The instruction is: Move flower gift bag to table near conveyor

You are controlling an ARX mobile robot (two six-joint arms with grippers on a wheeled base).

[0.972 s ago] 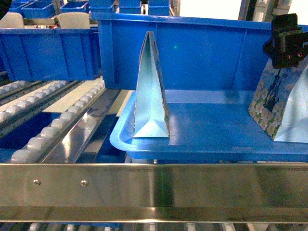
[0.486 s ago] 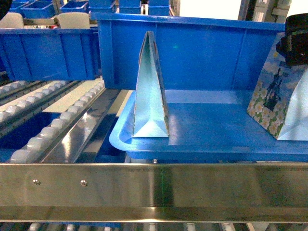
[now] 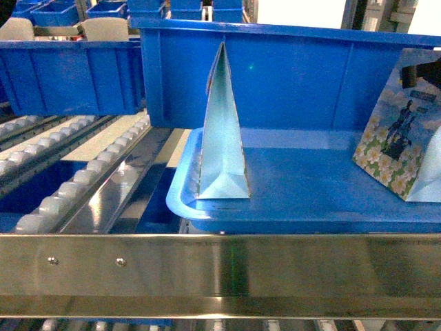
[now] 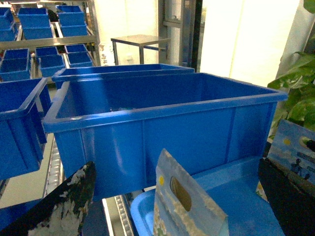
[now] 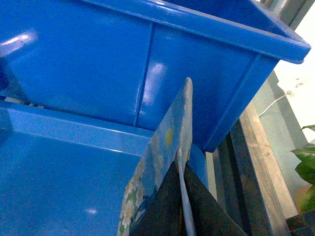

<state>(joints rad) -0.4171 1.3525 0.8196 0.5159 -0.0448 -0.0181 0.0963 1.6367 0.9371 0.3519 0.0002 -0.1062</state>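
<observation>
Two bags: I saw both standing on the blue tray (image 3: pixel 310 200), one near its left edge, one at its right edge.
Flower gift bag (image 3: pixel 403 138): it was at the tray's right edge, tilted, its daisy face turned toward the head camera and its light-blue side cut off by the frame.
Right claw (image 5: pixel 182 196): its two dark fingers (image 5: pixel 160 206) were pressed together on the top edge of the flower gift bag, one on each face; in the head view only a dark piece of it showed at the bag's top.
Second bag (image 3: pixel 222 131): upright, narrow light-blue side facing me, apart from the first.
Left claw (image 4: pixel 170 216): its fingers stood apart at the bottom corners of the left wrist view, the second bag's handle hole between them, nothing gripped.
Blue bin (image 3: pixel 275 69): directly behind the tray's far edge.
Conveyor (image 3: pixel 89 172): white rollers sloped along the tray's left side, with a steel rail (image 3: pixel 220 272) across the front.
</observation>
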